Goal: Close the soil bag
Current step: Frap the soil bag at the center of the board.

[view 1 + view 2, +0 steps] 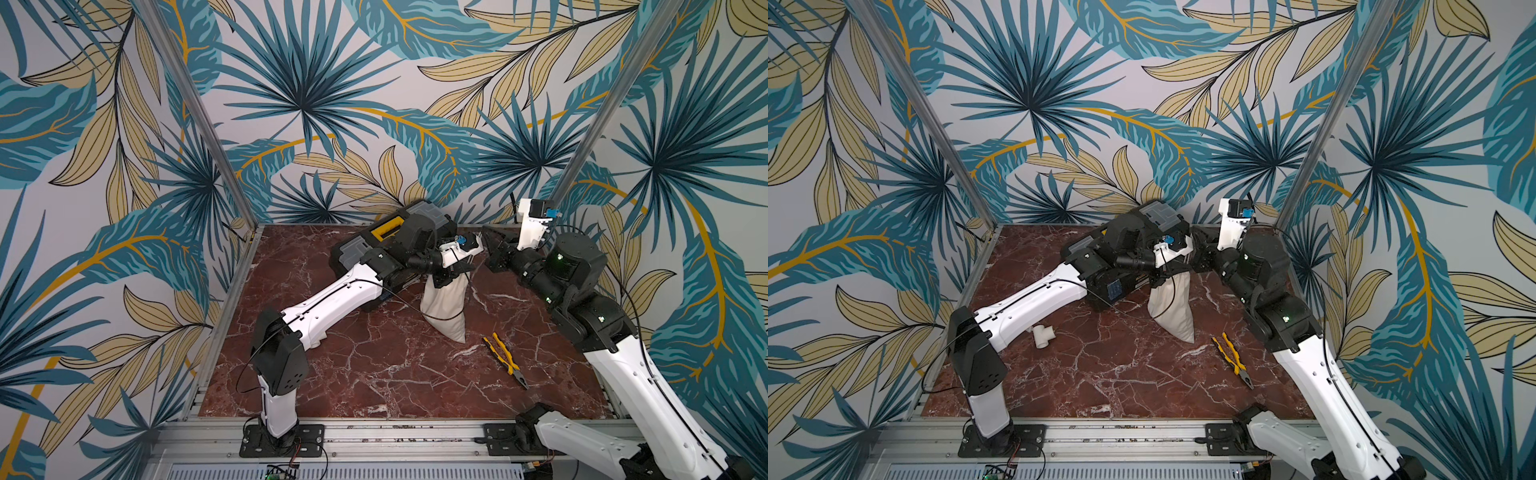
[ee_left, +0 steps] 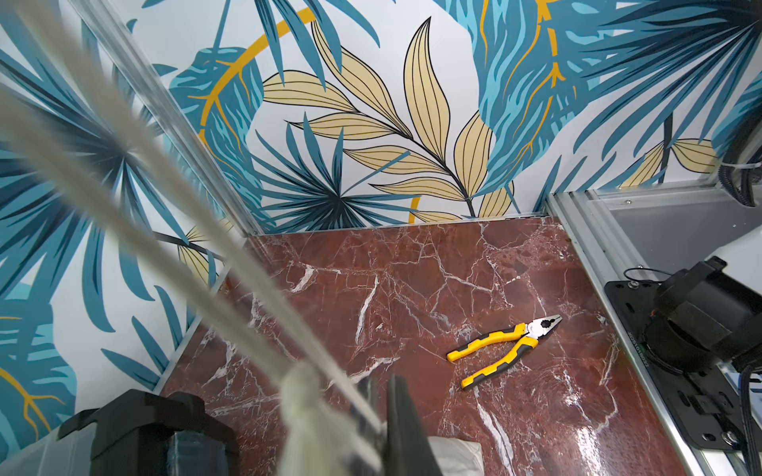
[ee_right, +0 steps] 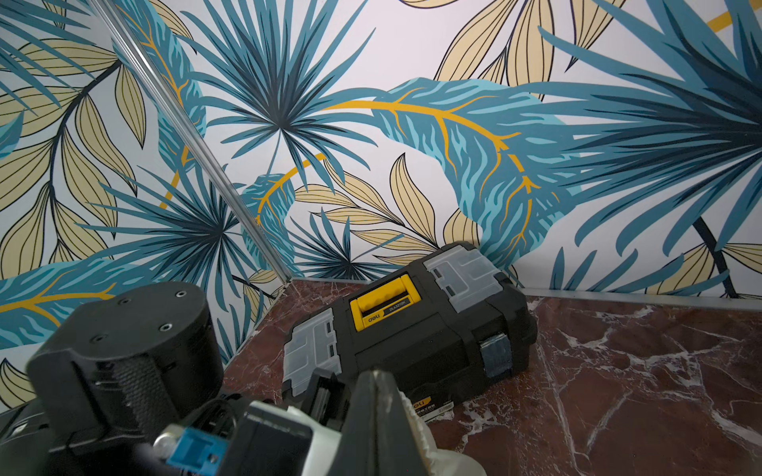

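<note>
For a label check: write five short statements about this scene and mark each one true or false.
1. The pliers lie on the table. True.
2. The soil bag sits inside the toolbox. False: it is outside, beside the toolbox.
3. The toolbox lid is open. False: it is shut.
4. The left gripper is at the soil bag's mouth. True.
5. The right gripper is wide open. False: its fingers are pressed together.
</note>
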`<state>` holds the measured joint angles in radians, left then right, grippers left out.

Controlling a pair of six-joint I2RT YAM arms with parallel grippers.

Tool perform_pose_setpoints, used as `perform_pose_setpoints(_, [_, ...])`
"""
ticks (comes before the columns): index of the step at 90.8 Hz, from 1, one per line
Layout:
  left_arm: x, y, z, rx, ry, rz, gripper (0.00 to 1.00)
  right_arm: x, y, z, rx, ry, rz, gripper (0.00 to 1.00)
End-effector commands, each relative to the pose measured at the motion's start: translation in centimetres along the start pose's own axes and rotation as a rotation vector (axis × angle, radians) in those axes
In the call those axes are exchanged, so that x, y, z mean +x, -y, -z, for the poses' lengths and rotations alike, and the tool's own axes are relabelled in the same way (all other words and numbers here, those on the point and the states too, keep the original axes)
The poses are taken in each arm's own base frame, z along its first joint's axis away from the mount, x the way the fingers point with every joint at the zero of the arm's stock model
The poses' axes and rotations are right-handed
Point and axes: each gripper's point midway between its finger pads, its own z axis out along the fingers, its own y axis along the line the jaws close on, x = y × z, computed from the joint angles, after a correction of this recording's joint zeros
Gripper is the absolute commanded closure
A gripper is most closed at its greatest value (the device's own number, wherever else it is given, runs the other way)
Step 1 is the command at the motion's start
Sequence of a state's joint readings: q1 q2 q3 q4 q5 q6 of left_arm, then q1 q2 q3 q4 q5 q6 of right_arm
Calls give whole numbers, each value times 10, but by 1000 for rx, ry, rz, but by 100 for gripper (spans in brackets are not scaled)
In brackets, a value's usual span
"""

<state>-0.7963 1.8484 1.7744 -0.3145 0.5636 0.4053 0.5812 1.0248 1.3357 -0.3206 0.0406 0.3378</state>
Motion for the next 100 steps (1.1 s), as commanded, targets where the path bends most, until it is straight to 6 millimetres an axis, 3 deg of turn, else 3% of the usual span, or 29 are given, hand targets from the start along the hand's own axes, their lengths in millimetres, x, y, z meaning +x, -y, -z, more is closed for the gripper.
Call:
perform_pose_setpoints(1, [46,13,0,20,-164,68,88,-74,-14,35,-33,260,-20,100])
perform_pose_setpoints(43, [68,-5,13,-119,-284,56,88,-108,7,70,107,388,-31,100])
perform_pose_setpoints(74, [78,-6,10,-140,-324,52,87,-134,-12,70,40,429,-5,100])
perform_pose_setpoints(100, [107,-18,18,-247,-452,39,89,-156,-27,70,-3,460,31,100])
